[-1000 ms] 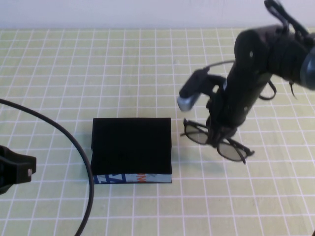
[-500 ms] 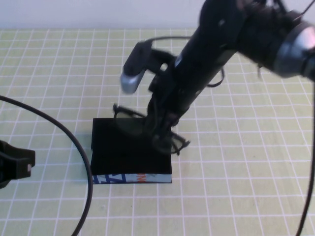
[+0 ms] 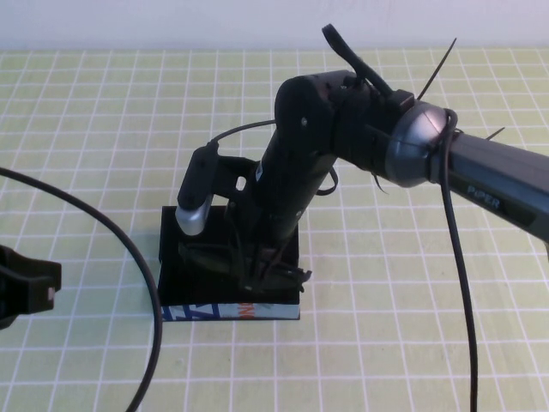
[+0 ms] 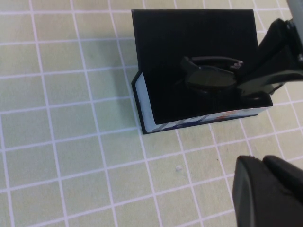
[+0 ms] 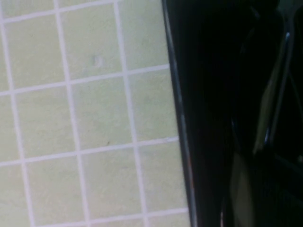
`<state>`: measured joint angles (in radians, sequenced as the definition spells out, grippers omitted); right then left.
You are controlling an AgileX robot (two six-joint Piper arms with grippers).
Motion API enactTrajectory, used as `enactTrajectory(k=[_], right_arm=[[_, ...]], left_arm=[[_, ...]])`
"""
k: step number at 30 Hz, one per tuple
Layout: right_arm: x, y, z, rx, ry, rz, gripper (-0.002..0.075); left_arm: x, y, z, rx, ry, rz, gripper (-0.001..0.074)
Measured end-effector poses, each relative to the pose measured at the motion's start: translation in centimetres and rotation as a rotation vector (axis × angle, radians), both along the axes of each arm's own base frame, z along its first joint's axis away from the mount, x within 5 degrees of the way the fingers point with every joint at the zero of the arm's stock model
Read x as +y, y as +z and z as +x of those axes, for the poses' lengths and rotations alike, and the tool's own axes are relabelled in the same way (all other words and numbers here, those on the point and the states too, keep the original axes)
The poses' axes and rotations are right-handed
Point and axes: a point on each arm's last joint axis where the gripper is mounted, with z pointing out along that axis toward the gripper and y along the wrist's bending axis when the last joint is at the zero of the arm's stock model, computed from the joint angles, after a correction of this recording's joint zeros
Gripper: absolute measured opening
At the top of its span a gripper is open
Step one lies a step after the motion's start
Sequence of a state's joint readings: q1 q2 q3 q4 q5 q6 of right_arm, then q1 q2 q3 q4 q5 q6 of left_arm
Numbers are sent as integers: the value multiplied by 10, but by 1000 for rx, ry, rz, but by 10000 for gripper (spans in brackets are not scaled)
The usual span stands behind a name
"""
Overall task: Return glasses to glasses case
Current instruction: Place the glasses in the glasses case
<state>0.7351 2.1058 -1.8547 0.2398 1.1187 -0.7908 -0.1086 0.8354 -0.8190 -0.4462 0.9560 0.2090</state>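
Black plastic frames like these are light and stiff, but the thin arms can flex or snag and the tinted lenses smudge or scratch, so I judge the bridge or the thick front rim is the place to hold them. Right now the glasses (image 4: 210,75) sit low over the open glasses case (image 3: 171,257), inside its outline and toward the patterned front edge; I cannot tell whether they touch the black floor.

My right gripper (image 3: 257,273) is clenched on the glasses at their bridge. That arm reaches in from the right, bends at the wrist and points steeply down into the case, its wrist camera hanging just beside the case's back left part.

My left gripper (image 4: 265,189) is parked near the table's left edge, well apart from the case; it is closed and empty.
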Motion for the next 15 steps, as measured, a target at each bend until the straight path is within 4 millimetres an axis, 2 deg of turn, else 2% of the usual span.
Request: enactTrajectory(k=[10,15], right_arm=[[8,17,5,-36,-1,62,1],[10,14,4,-24,4,59,1]], left_arm=[[0,0,0,-2,-3,2,-3],[0,0,0,-2,-3,3,-3]])
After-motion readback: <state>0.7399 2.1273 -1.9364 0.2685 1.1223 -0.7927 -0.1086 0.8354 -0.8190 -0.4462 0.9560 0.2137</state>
